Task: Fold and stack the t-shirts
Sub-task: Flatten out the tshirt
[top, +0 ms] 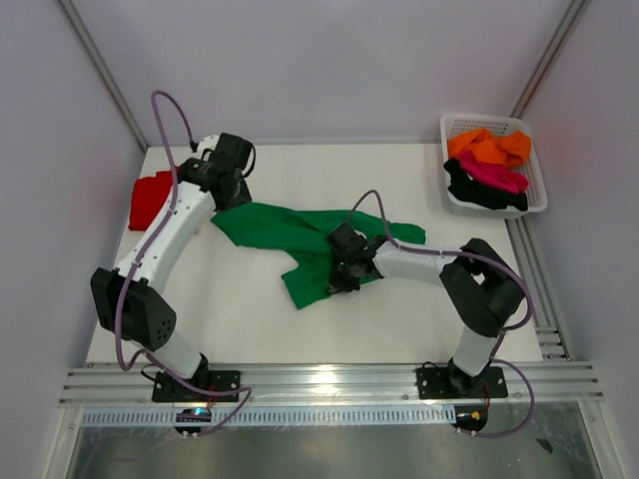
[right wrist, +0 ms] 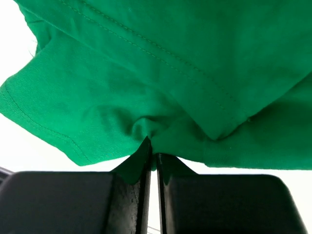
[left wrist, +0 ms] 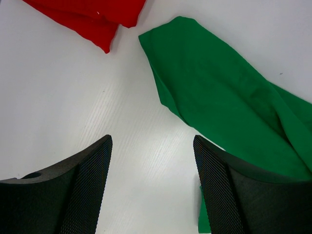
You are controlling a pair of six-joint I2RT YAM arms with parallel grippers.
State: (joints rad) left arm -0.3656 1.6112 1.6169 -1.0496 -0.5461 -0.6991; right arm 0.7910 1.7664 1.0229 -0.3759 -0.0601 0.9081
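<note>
At the far left edge of the white bench (top: 399,309) lies a red soft cloth t-shirt (top: 150,200), bunched into a flat heap and partly hidden behind the left arm in the top view. Just to its right the left pincer (left wrist: 152,146) hangs over bare bench, its two black fingers standing well apart with nothing between them. The wrist view shows a corner of the red t-shirt ahead to its left and green cloth just beside its right finger. A bright green soft cloth t-shirt (top: 290,232) sprawls unfolded across the middle of the bench, running from the left pincer towards the right, with one flap reaching down towards the near edge. The right pincer (right wrist: 152,151) sits on the near part of the green t-shirt, its fingers pressed together and clamped on a small pucker of the fabric close to a stitched hem. In the far right corner stands a white plastic mesh basket (top: 536,185), rectangular and set at a slight angle, well apart from both arms. It holds three crumpled cloth shirts: an orange t-shirt (top: 489,148) at the back, a magenta t-shirt (top: 494,175) across the middle, and a black t-shirt (top: 479,192) at the front and left.
</note>
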